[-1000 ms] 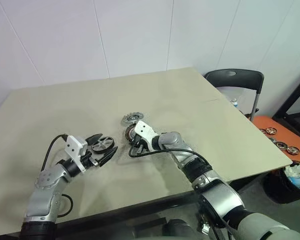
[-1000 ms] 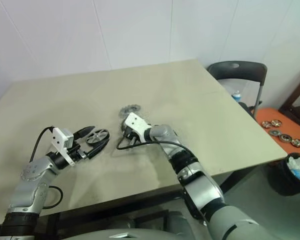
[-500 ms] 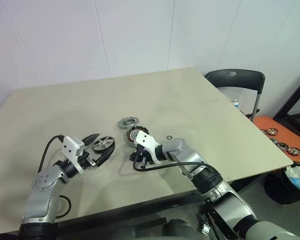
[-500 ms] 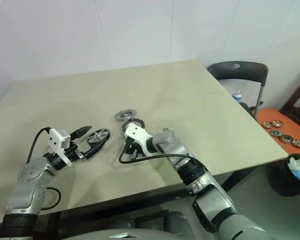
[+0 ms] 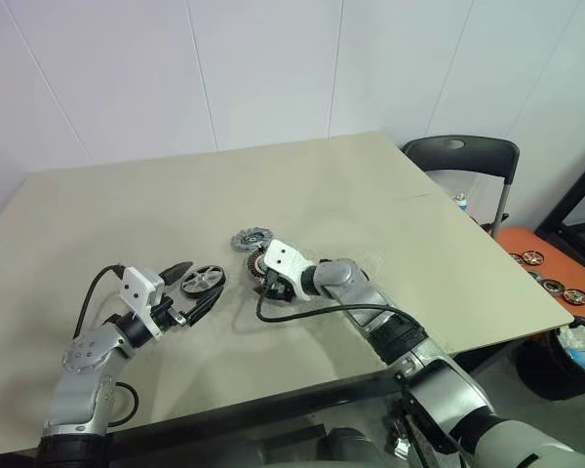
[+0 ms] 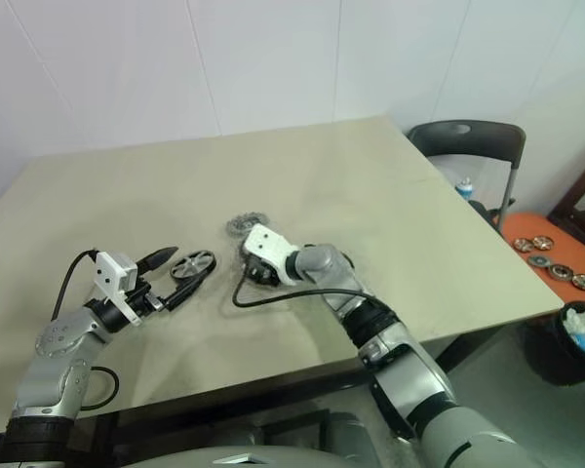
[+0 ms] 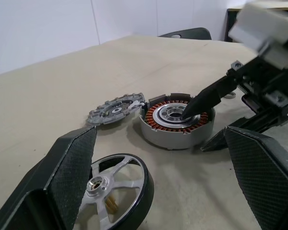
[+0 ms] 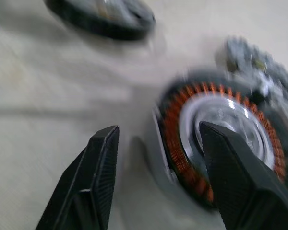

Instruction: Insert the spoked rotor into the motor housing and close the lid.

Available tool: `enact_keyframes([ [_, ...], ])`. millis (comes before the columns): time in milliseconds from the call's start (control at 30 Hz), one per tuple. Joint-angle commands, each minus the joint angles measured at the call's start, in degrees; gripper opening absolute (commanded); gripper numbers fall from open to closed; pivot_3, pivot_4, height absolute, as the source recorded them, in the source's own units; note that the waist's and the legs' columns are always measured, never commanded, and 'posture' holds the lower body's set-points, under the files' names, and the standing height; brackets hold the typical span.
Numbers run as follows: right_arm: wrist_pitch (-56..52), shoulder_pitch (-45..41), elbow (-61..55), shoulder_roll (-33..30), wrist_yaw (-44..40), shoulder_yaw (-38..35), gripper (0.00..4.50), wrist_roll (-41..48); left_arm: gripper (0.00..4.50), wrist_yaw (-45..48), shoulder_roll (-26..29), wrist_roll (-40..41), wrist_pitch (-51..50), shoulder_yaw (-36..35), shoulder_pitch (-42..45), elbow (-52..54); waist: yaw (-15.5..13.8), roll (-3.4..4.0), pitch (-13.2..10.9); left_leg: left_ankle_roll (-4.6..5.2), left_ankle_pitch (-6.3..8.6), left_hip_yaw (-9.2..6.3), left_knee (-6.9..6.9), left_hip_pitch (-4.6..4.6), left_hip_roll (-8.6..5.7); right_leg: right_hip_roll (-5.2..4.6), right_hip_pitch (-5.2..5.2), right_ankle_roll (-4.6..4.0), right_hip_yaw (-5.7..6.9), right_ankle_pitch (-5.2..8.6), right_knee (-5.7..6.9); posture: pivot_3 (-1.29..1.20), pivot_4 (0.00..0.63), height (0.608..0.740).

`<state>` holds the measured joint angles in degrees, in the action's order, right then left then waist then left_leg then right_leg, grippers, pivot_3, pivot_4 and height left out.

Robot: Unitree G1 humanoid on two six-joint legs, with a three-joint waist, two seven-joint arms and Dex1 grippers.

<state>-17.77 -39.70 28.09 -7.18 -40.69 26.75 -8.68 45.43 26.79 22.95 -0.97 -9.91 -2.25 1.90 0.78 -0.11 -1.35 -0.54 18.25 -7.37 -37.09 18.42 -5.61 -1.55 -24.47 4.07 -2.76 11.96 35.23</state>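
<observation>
The spoked rotor [image 5: 202, 281], a black ring with silvery spokes, lies tilted on the table between the fingers of my left gripper [image 5: 193, 288], which is open and level around it. The motor housing [image 7: 176, 125], with its copper windings, sits just beyond the rotor. My right gripper [image 8: 158, 128] is open and tilted down at the housing: one finger [image 7: 206, 98] reaches over its centre and the other rests outside its wall. The lid [image 7: 116, 109], a notched silver-grey disc, leans tilted against the housing, right behind it.
A beige table [image 5: 370, 195] holds all the parts, with its front edge close to my arms. A black chair [image 5: 458, 156] stands at its right corner. Low on the right are an orange tray [image 5: 546, 268] with more parts and a bin [image 5: 577, 343].
My right gripper was shut and has opened. It stayed low at the housing. The left gripper and the rotor have not moved.
</observation>
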Motion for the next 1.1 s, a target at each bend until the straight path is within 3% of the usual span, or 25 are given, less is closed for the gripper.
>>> enact_keyframes([
  [33,2.93,-1.87,1.09,0.42,0.57,0.89,2.78,-1.92,4.5,-0.46,0.09,-0.2,0.82,-0.41,0.38,1.4,0.15,-0.01,0.0,0.0,0.0,0.0,0.0,-0.01,0.0,0.01,0.0,0.0,0.0,0.0,0.0,0.0,0.0,0.74],
  [133,4.65,-1.9,2.04,0.5,0.33,0.98,2.18,-2.82,4.5,-0.77,0.16,-0.08,0.73,-0.52,0.24,1.95,0.07,-0.01,0.01,0.0,0.0,0.0,-0.01,-0.01,0.0,0.0,0.0,0.0,-0.01,0.0,0.01,0.0,0.0,0.74],
  [367,5.63,-1.67,2.36,1.04,-0.45,0.41,0.02,-2.92,4.5,-1.06,0.29,-0.09,0.59,-0.51,0.29,2.24,0.01,-0.02,0.01,0.0,0.0,0.0,-0.01,-0.03,0.01,0.01,0.02,0.0,-0.01,0.0,0.03,0.0,0.0,0.74],
  [567,2.79,-1.04,0.7,2.15,-2.03,-1.63,0.02,-0.15,4.5,-1.34,0.37,-0.18,0.46,-0.47,0.42,2.33,0.01,-0.02,0.01,0.0,0.0,0.0,-0.01,-0.03,0.0,0.01,0.02,0.0,-0.01,0.0,0.02,0.0,0.0,0.74],
  [767,-10.57,-0.73,-11.56,1.36,-10.42,-5.39,0.02,8.34,4.5,-1.68,0.08,-0.47,0.56,-0.15,0.14,2.08,0.09,0.01,-0.02,0.02,0.01,-0.01,0.02,0.05,0.0,0.01,-0.04,0.0,-0.01,0.0,-0.04,0.0,0.0,0.74],
  [933,-21.03,2.3,-23.24,-3.14,-16.82,-2.7,0.02,12.61,4.5,-1.87,0.27,-0.51,0.76,-0.65,-0.14,1.85,-0.25,0.01,-0.02,0.02,0.01,-0.01,0.01,0.1,0.0,-0.01,-0.07,0.0,-0.01,0.0,-0.04,0.0,0.0,0.74],
  [1033,-20.23,3.64,-20.32,-2.66,-14.19,-2.32,0.02,11.72,4.5,-1.87,0.32,-0.63,0.95,-0.73,-0.04,1.47,-0.17,-0.01,-0.01,0.02,0.01,-0.02,-0.01,0.06,0.0,-0.02,-0.01,0.01,0.0,0.0,-0.05,0.0,0.0,0.74],
  [1100,-18.04,4.31,-17.71,-2.16,-12.35,-1.82,0.56,10.6,4.5,-1.94,0.29,-0.78,1.03,-0.65,0.14,1.34,-0.09,0.0,-0.02,0.01,0.01,-0.02,-0.02,0.04,0.0,-0.02,0.0,0.01,0.0,0.0,-0.03,0.0,0.0,0.74],
])
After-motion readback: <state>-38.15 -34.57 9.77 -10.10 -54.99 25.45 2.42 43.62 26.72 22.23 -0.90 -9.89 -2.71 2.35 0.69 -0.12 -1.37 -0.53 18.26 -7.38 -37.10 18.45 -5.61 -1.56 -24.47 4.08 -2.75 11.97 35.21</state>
